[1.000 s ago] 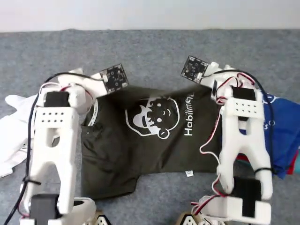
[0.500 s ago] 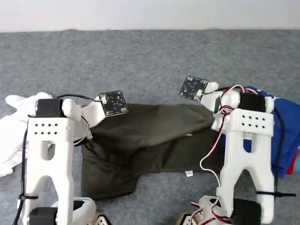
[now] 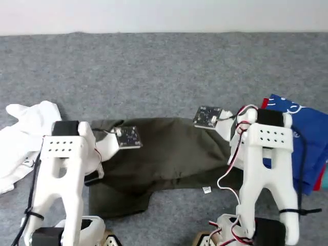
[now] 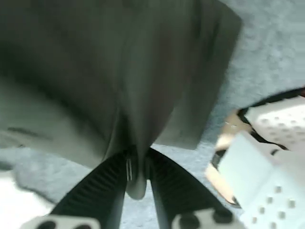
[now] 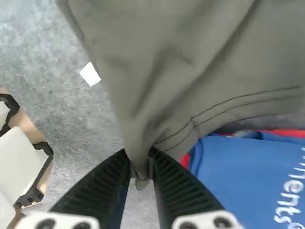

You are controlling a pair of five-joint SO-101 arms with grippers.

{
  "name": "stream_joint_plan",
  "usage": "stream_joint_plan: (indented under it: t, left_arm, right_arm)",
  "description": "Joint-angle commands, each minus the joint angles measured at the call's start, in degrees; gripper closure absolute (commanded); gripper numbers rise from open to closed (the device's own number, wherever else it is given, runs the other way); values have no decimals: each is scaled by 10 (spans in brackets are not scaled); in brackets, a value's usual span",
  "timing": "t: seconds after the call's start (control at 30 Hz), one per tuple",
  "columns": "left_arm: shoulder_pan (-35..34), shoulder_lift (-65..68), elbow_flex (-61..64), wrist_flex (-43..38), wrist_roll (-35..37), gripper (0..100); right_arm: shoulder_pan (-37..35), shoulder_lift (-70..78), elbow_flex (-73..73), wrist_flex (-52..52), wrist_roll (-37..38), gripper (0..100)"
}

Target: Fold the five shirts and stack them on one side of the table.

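Note:
A dark olive shirt [image 3: 164, 151] lies folded over on the grey table, plain side up. My left gripper [image 4: 136, 169] is shut on the olive shirt's [image 4: 119, 71] edge. My right gripper [image 5: 139, 169] is shut on the olive shirt's [image 5: 167, 62] hem, beside a blue shirt [image 5: 238, 181]. In the high view the left arm [image 3: 64, 169] holds the shirt's left end and the right arm [image 3: 266, 154] its right end. A white shirt [image 3: 23, 138] lies crumpled at the left. The blue shirt [image 3: 297, 138] lies at the right over a red shirt [image 3: 322, 179].
The grey felt table surface [image 3: 164, 72] stretches bare behind the olive shirt. A small white tag [image 3: 207, 190] sticks out at the shirt's near edge. Both arm bases stand at the near edge of the table.
Both grippers have pulled the shirt's far edge toward the near side, folding it over. The printed face design is now hidden under the fold.

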Motion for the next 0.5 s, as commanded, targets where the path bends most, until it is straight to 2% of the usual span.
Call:
stream_joint_plan:
  t: [0.0,0.47]
  left_arm:
    - [4,-19,25,19,-19,986]
    - [-3,-15,58,18,-65,986]
  right_arm:
    - [15,-27,19,-22,5,988]
    - [29,-22,37,-28,25,988]
